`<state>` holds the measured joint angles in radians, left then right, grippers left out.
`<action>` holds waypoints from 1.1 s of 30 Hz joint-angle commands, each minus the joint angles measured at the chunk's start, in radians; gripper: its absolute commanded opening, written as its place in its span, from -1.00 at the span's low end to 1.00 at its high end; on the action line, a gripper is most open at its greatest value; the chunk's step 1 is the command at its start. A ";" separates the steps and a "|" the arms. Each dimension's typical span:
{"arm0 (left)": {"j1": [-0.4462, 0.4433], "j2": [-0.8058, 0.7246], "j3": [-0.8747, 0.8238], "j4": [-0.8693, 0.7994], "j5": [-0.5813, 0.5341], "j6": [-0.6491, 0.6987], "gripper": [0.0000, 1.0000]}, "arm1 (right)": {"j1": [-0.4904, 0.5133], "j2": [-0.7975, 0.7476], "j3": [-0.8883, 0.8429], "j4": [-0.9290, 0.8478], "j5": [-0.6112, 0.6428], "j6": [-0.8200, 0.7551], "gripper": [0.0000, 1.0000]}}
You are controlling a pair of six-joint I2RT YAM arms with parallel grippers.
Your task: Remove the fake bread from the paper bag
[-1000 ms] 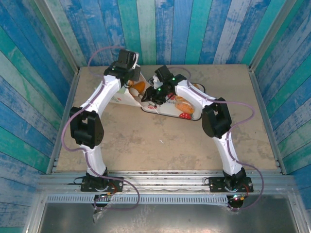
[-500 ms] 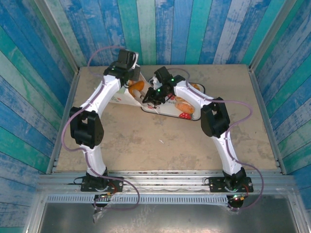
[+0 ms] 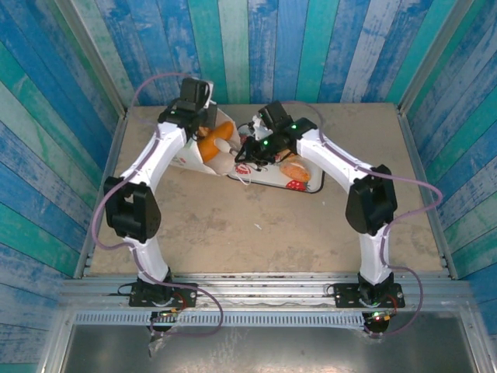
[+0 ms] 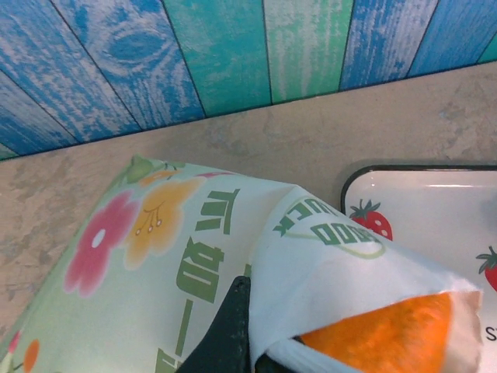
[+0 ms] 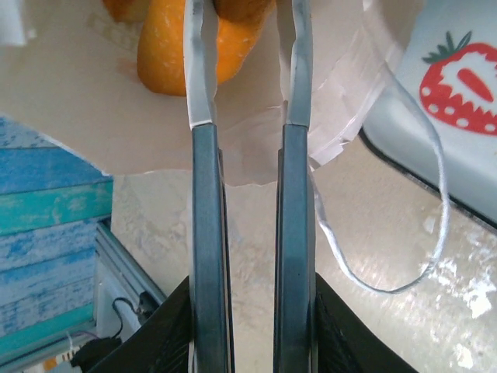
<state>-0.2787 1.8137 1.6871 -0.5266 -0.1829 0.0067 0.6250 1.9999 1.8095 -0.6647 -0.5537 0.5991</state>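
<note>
The fake bread (image 3: 211, 144) was in two places. Some of it sat in the mouth of the paper bag (image 3: 186, 161), and one roll (image 3: 293, 168) lay on the white tray (image 3: 272, 177) next to a red strawberry picture. The bag lay on its side on the table (image 3: 233, 233), near the blue wall (image 3: 272, 47) at the back. Its open end faced the tray and touched it.

The left gripper (image 4: 248, 342) was at the top edge of the bag. From the left wrist we saw a flap of bag paper pinched at its dark finger (image 4: 231, 318), so its jaws were closed on the paper bag. Under that flap a bit of orange bread peeked out. The bag had pink and yellow flowers and green writing on it. A corner of the tray was just beside it.

The right gripper (image 5: 245, 31) pointed into the bag's open end. Its jaws were narrow, with a small gap between two long straight fingers (image 5: 203, 194). An orange bun (image 5: 163, 54) lay beside one finger, and a browner piece (image 5: 241, 8) showed between the tips at the very top of the right wrist view. We could not tell if the jaws were squeezing that piece or were only close to it. A thin white cord handle (image 5: 447, 210) made a loop over the table by the tray.
</note>
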 commanded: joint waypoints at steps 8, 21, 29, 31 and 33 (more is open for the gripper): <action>0.013 -0.144 -0.058 0.052 -0.106 -0.004 -1.00 | 0.031 -0.222 -0.181 -0.005 0.000 -0.079 -0.97; 0.012 -0.243 -0.180 0.103 -0.027 0.084 -1.00 | 0.030 -0.453 -0.320 -0.032 0.086 -0.105 -0.97; 0.012 -0.337 -0.320 0.167 -0.026 0.201 -1.00 | -0.018 -0.559 -0.334 -0.107 0.113 -0.136 -0.95; 0.012 -0.345 -0.335 0.170 -0.027 0.220 -1.00 | -0.064 -0.577 -0.339 -0.133 0.124 -0.146 -0.95; 0.012 -0.353 -0.346 0.168 -0.013 0.234 -1.00 | -0.095 -0.599 -0.350 -0.152 0.125 -0.156 -0.95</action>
<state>-0.2718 1.5337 1.3548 -0.4038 -0.2066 0.1890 0.5644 1.4338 1.4746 -0.7826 -0.4446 0.4774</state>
